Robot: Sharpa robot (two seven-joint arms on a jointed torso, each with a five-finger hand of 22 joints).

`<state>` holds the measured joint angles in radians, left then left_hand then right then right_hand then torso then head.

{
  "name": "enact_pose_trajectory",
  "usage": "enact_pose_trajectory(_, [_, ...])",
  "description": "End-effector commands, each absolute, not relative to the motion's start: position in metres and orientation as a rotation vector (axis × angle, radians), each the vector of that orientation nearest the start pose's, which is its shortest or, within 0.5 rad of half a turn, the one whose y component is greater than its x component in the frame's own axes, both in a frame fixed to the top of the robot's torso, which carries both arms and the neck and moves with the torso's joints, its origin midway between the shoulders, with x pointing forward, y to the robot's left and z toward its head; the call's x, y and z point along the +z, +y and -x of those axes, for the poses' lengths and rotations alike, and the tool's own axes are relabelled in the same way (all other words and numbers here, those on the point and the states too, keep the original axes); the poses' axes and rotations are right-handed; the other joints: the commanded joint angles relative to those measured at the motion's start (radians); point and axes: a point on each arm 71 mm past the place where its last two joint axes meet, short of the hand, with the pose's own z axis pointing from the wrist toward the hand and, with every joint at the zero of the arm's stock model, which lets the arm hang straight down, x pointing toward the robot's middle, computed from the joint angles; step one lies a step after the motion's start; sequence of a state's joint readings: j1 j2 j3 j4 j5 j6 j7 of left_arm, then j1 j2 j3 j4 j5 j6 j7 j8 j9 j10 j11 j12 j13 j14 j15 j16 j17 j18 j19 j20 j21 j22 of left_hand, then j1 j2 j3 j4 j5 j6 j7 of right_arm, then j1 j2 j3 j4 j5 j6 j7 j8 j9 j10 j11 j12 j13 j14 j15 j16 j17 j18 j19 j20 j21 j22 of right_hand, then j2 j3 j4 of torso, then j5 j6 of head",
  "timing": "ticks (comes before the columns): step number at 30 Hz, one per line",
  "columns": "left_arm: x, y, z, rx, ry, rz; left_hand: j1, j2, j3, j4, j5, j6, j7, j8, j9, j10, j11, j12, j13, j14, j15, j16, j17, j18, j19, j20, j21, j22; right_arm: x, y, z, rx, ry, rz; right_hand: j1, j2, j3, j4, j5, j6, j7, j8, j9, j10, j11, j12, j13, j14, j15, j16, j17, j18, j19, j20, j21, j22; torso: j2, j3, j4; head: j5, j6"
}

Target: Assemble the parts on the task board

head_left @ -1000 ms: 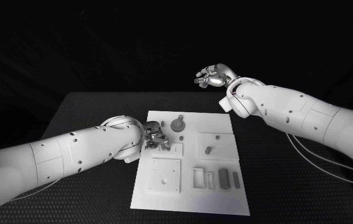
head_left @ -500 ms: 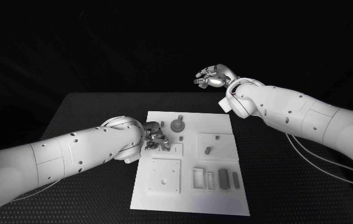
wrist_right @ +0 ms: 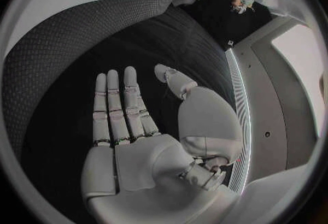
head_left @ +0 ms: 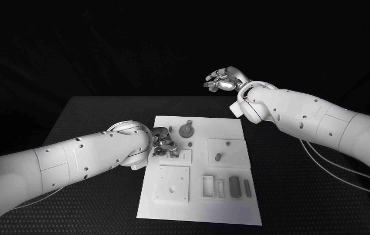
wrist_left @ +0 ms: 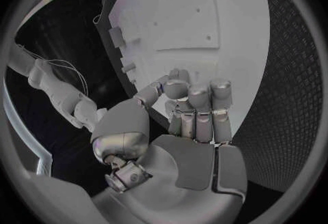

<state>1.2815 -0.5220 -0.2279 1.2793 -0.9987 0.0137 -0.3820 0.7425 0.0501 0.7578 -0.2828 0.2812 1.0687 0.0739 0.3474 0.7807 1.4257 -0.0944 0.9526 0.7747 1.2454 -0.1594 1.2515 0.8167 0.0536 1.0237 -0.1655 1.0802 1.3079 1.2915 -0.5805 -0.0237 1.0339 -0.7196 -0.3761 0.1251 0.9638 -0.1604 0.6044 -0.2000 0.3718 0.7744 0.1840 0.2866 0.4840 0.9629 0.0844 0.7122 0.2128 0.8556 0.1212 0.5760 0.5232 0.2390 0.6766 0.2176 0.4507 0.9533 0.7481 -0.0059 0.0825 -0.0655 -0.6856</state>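
The left hand [head_left: 162,144] sits low over the white board [head_left: 199,205], at its left edge; its fingers [wrist_left: 198,105] are curled in tight, but whether a small part is pinched inside them I cannot tell. Just beside it, toward the board's far end, stands a round gear-like part [head_left: 186,131]; a short peg [head_left: 218,157] and a row of slotted pieces [head_left: 233,187] lie further off, nearer the robot. The right hand [head_left: 222,81] hangs well apart beyond the board, part open with fingers loosely bent, grasping nothing. Likely risk: the clenched fingers hide the spot beneath them, so lowering could nudge the gear or seat a piece askew.
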Motion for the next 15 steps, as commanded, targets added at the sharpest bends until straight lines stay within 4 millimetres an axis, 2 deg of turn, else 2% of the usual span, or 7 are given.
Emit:
enact_pose_trajectory(1, [-0.2542,0.1181,-0.5009,-0.532,2.318,0.036,0.012,-0.001,0.005,-0.002,0.032,0.119,-0.078,0.003,0.005,-0.01,-0.021,0.008,-0.003,0.032,-0.052,0.01,-0.005,0.019,-0.003,-0.102,-0.001,0.014,-0.1518,-0.2174,-0.5856,0.928,1.51,-0.517,-0.001,0.006,-0.007,0.0,0.006,0.022,0.013,-0.002,-0.001,-0.19,0.075,-0.003,-0.002,-0.003,0.005,-0.005,0.002,0.001,-0.007,0.001,-0.006,0.002,0.0,0.0003,-0.0003,0.001,-0.001])
enact_pose_trajectory(7, [-0.2542,0.1159,-0.5007,-0.533,2.319,0.029,0.008,-0.016,-0.001,0.004,0.052,0.145,-0.085,0.015,0.015,-0.01,-0.028,0.012,-0.007,0.031,-0.054,0.016,-0.014,0.019,-0.001,-0.101,-0.001,0.014,-0.1519,-0.2173,-0.5857,0.928,1.511,-0.518,-0.001,0.006,-0.007,0.0,0.006,0.022,0.013,-0.002,-0.001,-0.19,0.075,-0.003,-0.002,-0.003,0.005,-0.005,0.002,0.001,-0.008,0.001,-0.006,0.002,0.0,0.0006,-0.0006,0.002,-0.002])
enact_pose_trajectory(15, [-0.2541,0.1127,-0.5016,-0.525,2.318,0.015,0.005,-0.015,-0.003,0.009,0.06,0.155,-0.09,0.023,0.022,-0.01,-0.032,0.015,-0.01,0.03,-0.055,0.022,-0.02,0.019,-0.001,-0.101,-0.001,0.014,-0.1519,-0.2176,-0.5856,0.928,1.512,-0.518,-0.001,0.006,-0.007,0.0,0.007,0.022,0.013,-0.002,-0.002,-0.19,0.075,-0.003,-0.004,-0.003,0.005,-0.005,0.002,0.001,-0.008,0.001,-0.007,0.002,-0.001,0.001,0.0002,0.004,-0.003])
